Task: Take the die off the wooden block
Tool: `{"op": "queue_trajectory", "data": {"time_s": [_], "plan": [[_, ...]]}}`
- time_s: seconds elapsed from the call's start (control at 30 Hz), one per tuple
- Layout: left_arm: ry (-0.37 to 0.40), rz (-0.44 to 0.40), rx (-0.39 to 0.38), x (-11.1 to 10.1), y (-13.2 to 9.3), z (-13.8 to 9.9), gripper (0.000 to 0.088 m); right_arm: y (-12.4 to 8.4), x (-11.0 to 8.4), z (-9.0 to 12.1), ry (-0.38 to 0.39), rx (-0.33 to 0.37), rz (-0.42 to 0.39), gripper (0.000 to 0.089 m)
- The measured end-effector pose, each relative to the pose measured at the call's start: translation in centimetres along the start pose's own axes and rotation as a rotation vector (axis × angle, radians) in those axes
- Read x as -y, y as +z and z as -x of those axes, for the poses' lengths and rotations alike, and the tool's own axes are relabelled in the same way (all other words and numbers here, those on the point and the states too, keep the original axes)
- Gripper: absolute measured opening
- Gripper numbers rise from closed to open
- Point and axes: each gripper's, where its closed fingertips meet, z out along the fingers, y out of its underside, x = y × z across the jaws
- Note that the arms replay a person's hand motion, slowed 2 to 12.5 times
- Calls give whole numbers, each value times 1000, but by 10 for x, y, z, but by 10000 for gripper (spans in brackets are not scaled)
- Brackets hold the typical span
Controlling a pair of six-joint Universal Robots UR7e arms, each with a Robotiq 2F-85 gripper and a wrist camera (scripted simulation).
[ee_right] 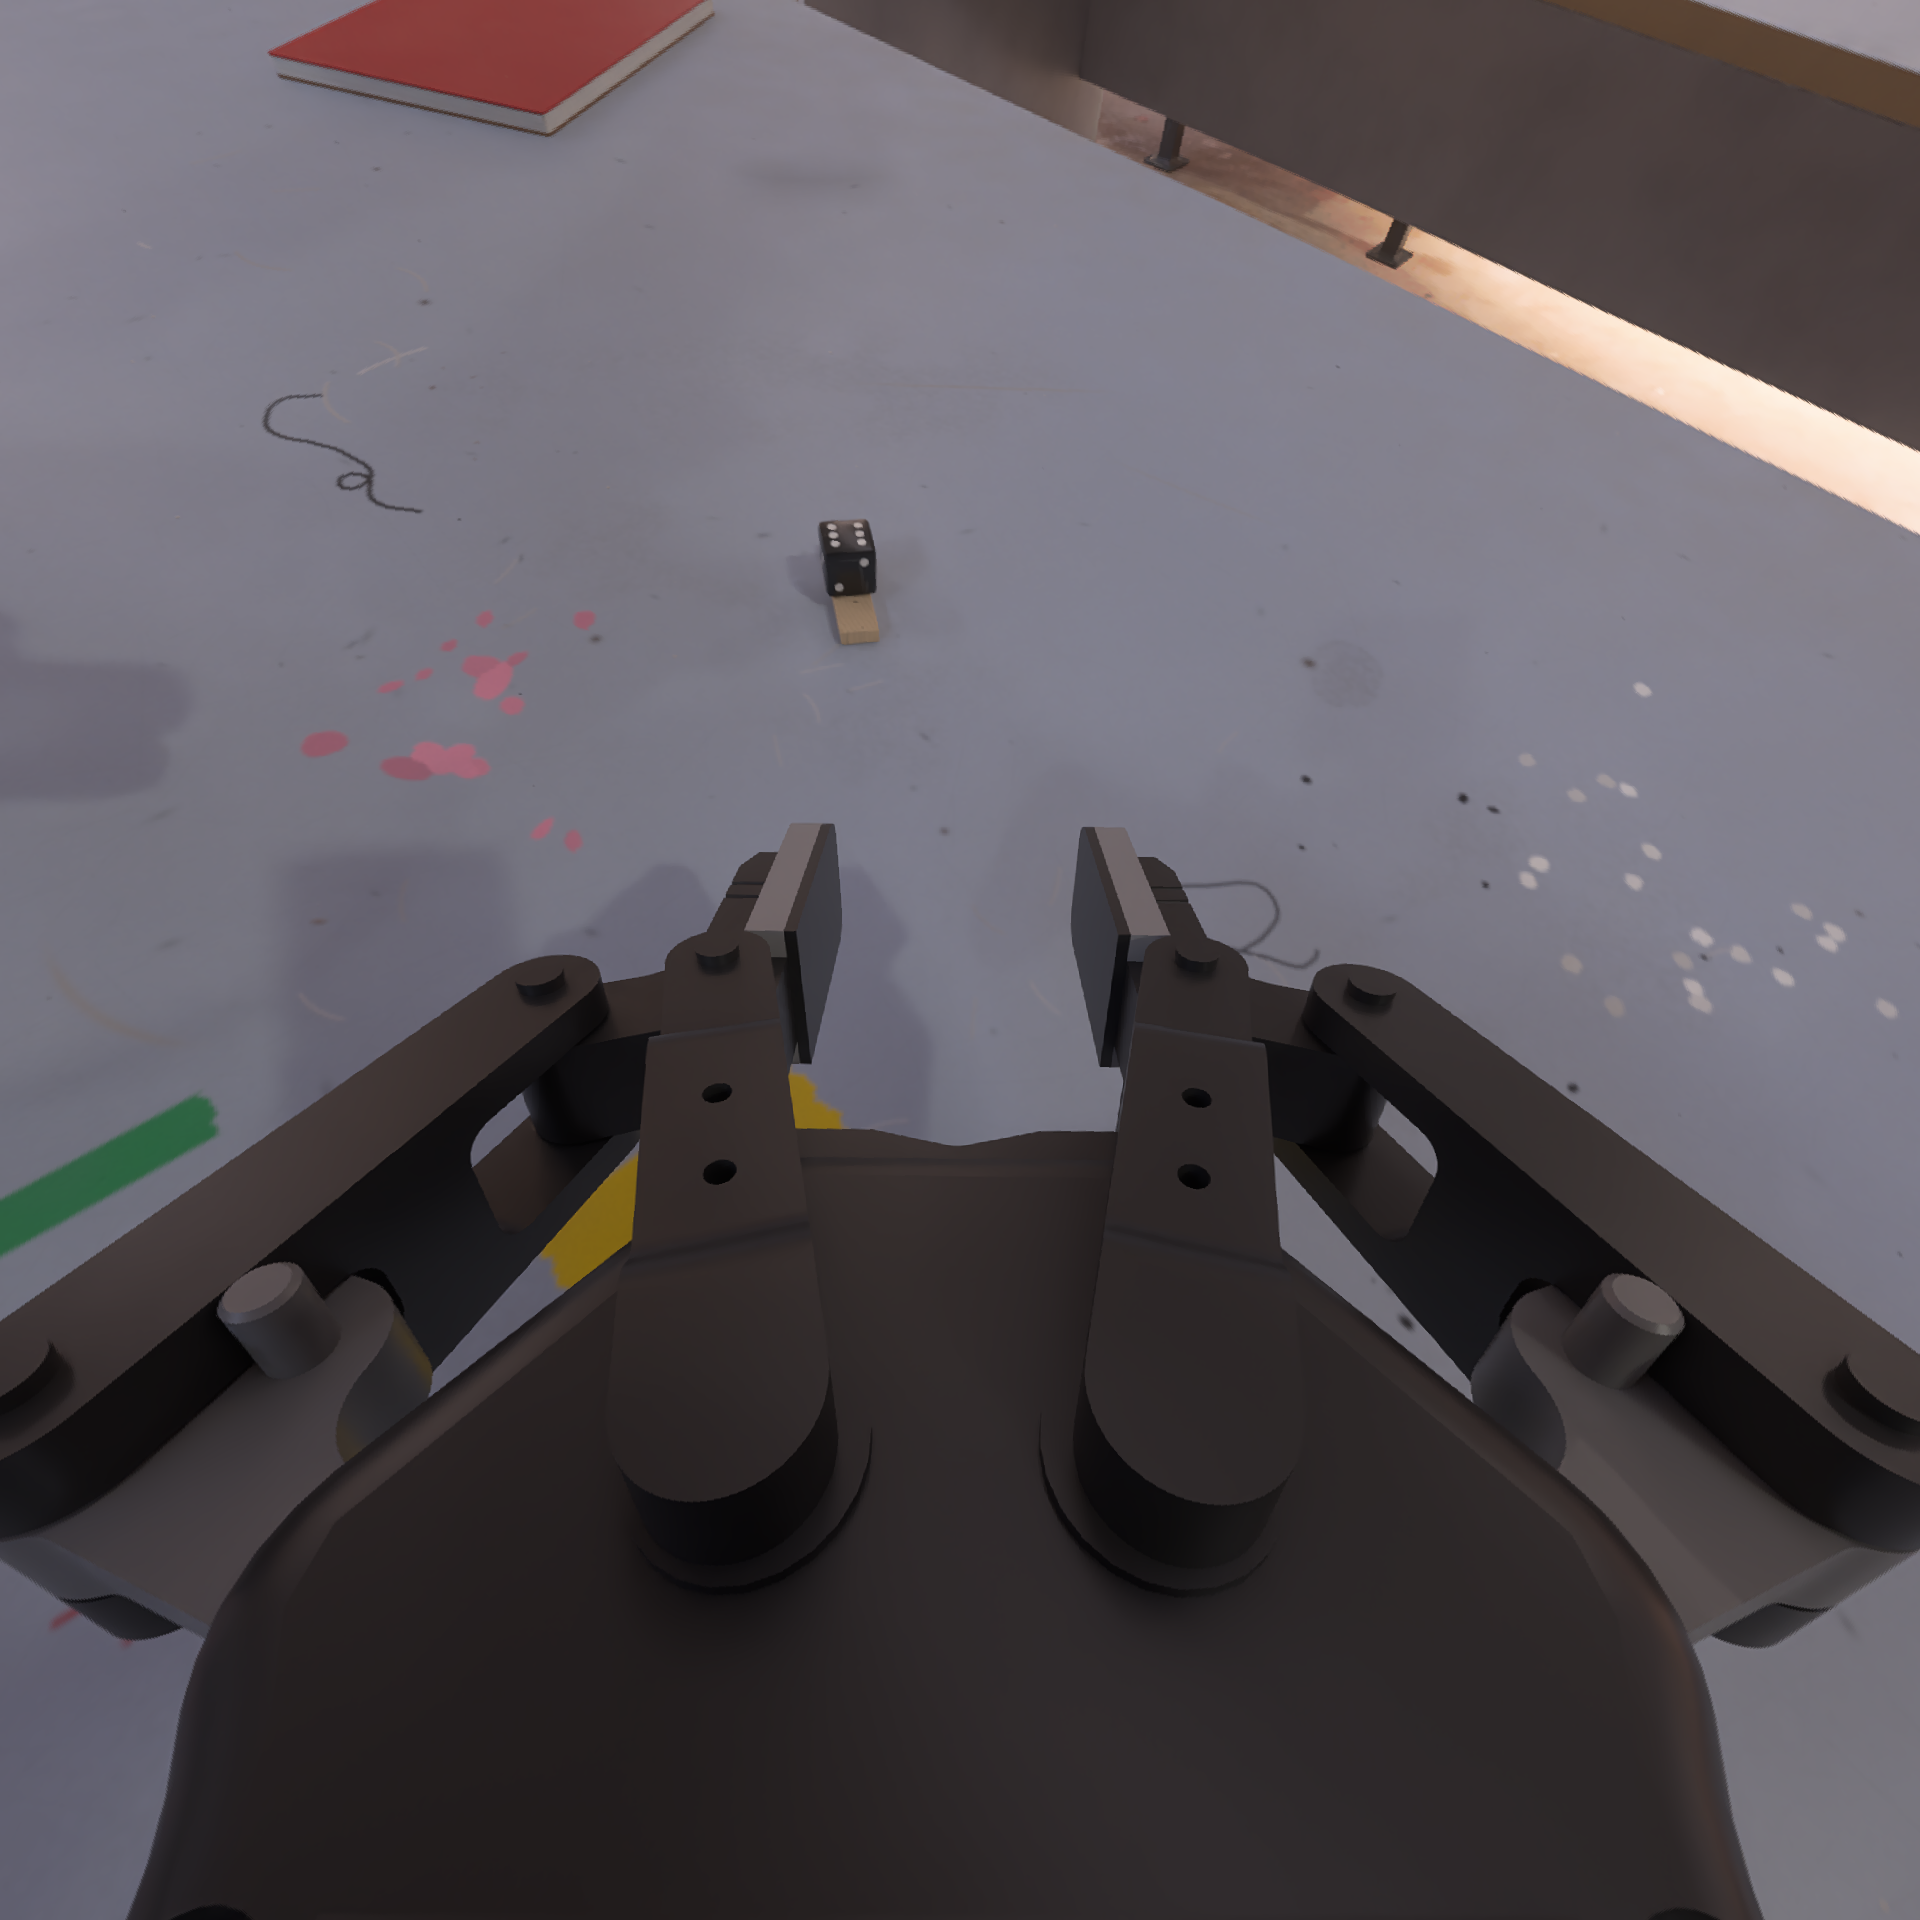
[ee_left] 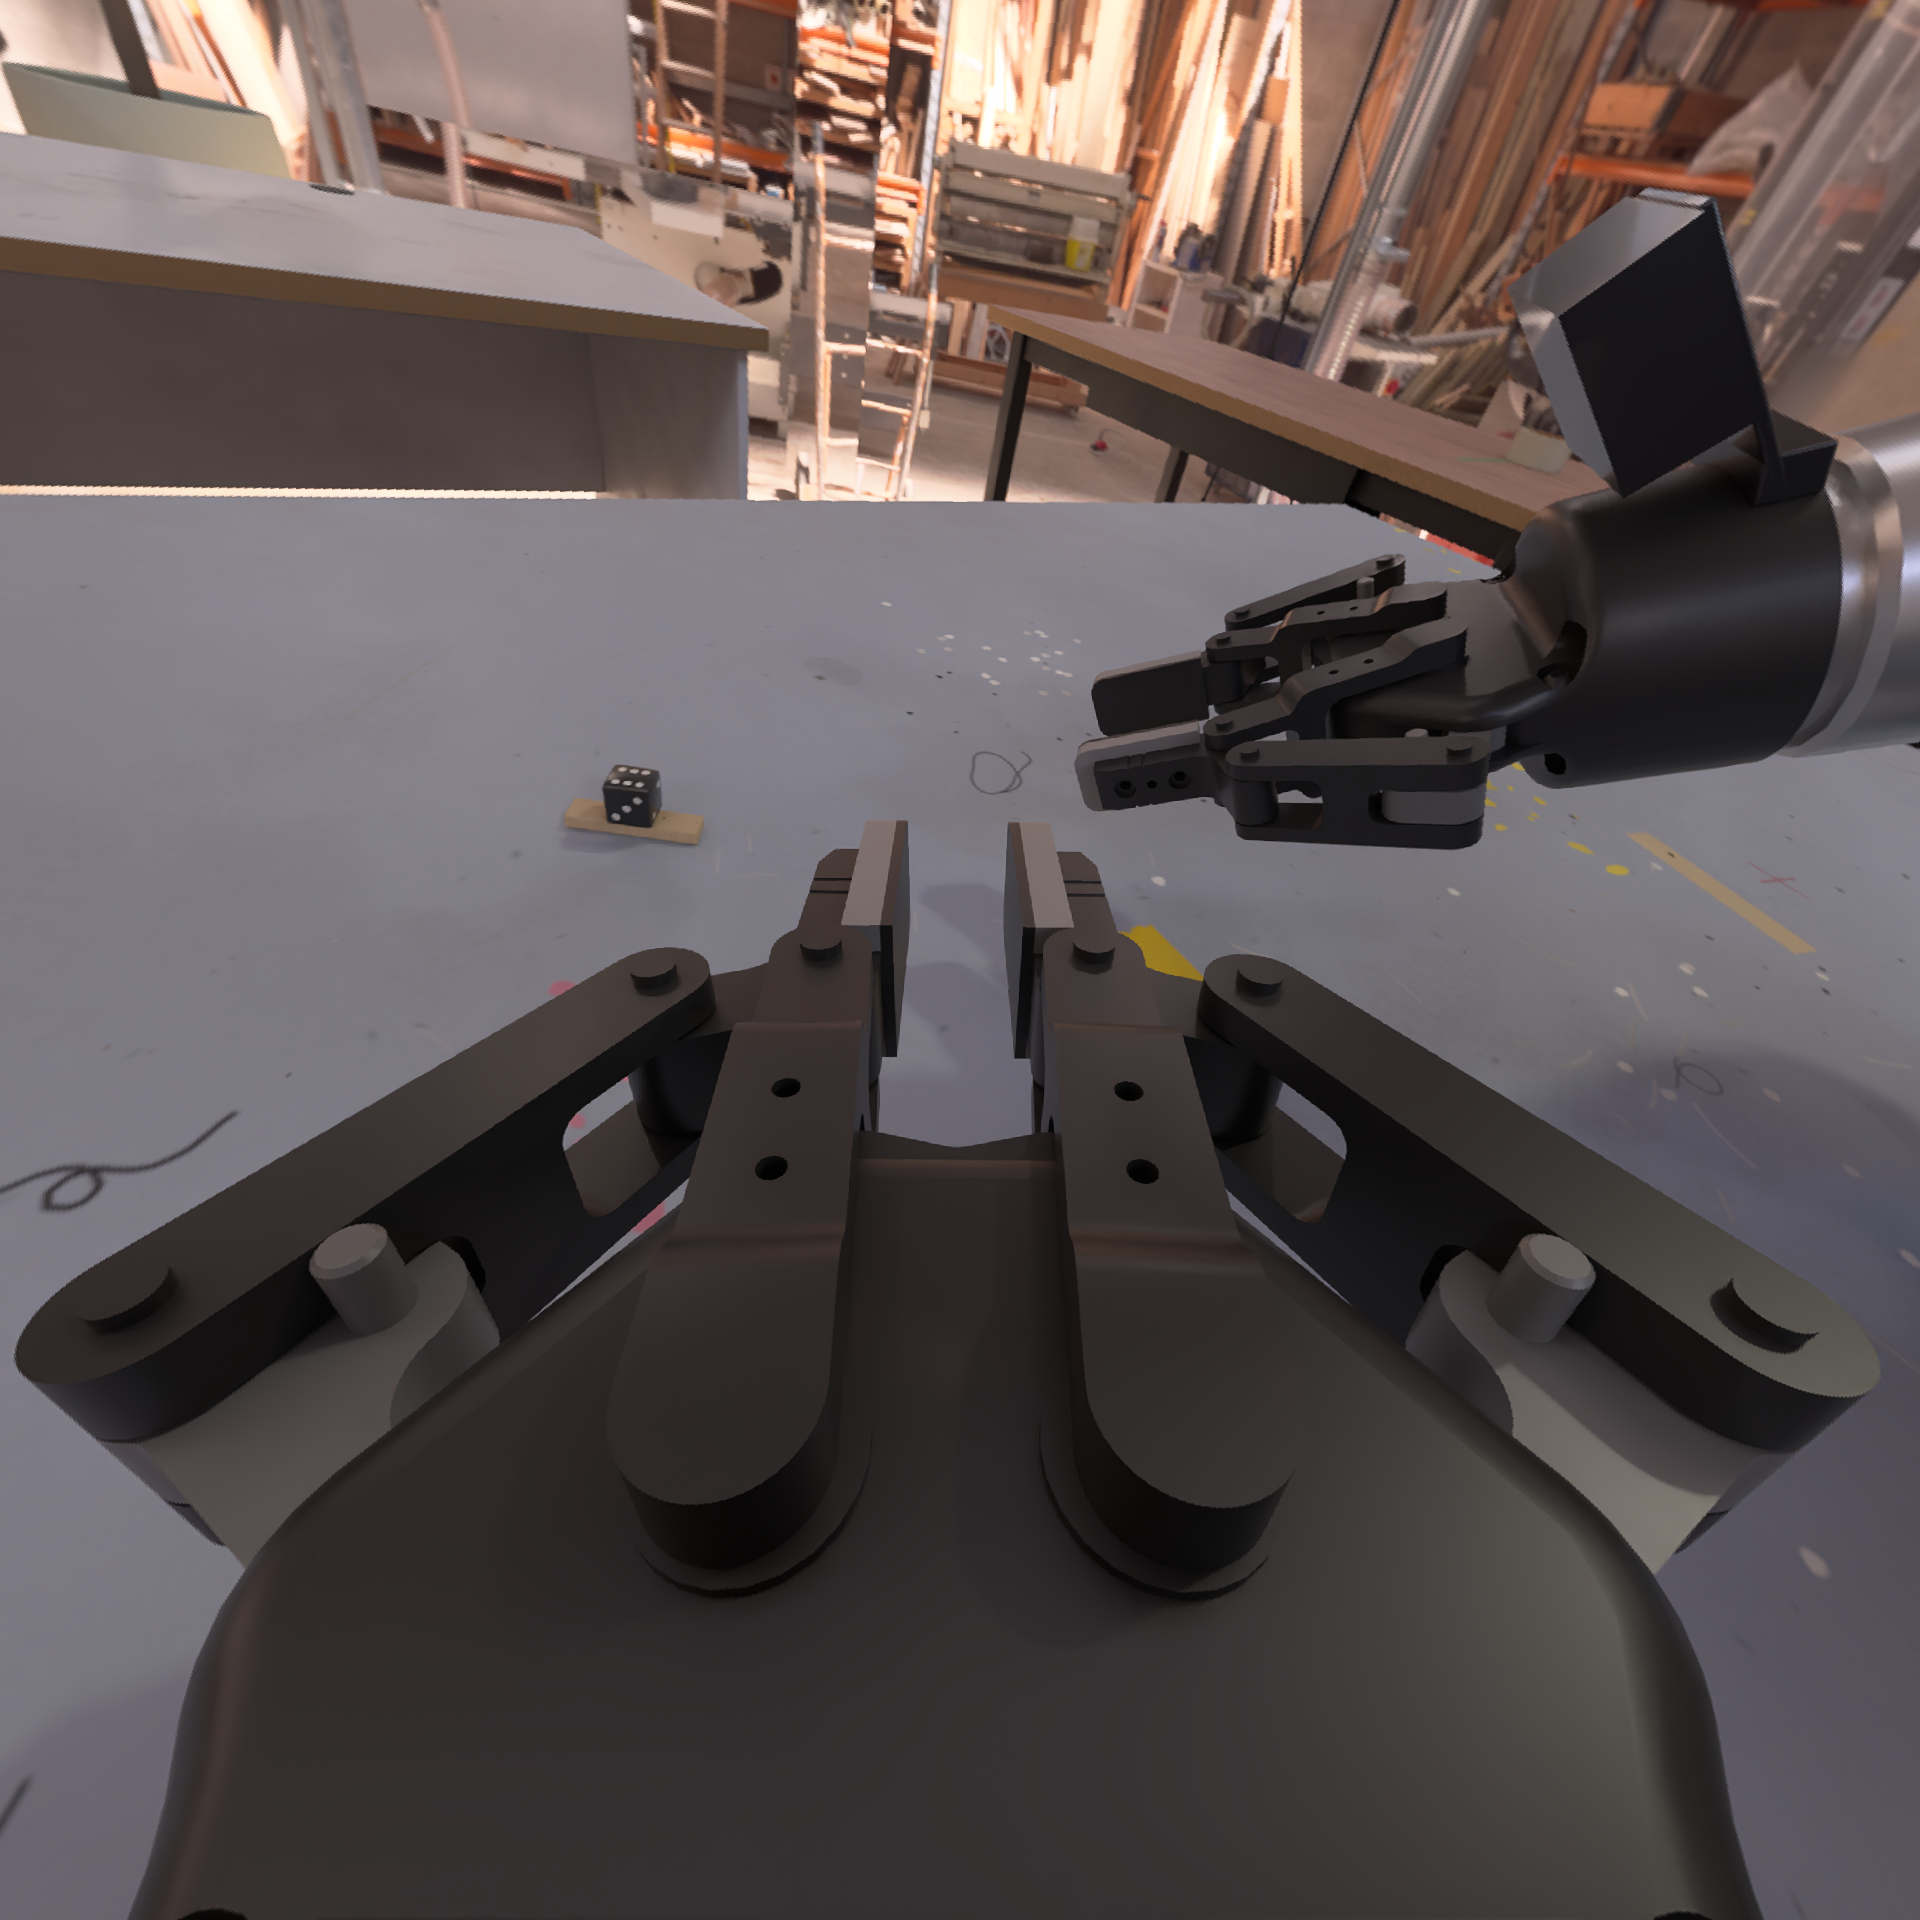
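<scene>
A black die [ee_left: 632,795] with white pips sits on a thin flat wooden block [ee_left: 635,825] on the grey table, ahead and to the left of my left gripper [ee_left: 956,847]. My left gripper is open with a narrow gap and holds nothing. In the right wrist view the die [ee_right: 848,556] rests on the middle of the wooden block [ee_right: 857,621], straight ahead of my right gripper [ee_right: 956,852], which is open wider and empty. My right gripper also shows in the left wrist view [ee_left: 1117,732], hovering above the table to the right of the die.
A red book [ee_right: 494,57] lies flat at the far left of the table in the right wrist view. The grey table [ee_right: 1143,468] has paint spots and scribbles. Its far edge [ee_right: 1558,343] runs along the right, with another bench beyond.
</scene>
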Motion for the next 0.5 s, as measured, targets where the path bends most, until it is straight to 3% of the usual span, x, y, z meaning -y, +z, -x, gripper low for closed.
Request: {"op": "queue_trajectory", "data": {"time_s": [0.27, 0.5], "plan": [[-43, -44, 52, -3, -10, 9, 168, 16, 12, 11, -66, 33, 18, 401], [-32, -75, 59, 1, -15, 8, 167, 37, 23, 18, -123, 69, 51, 391]]}}
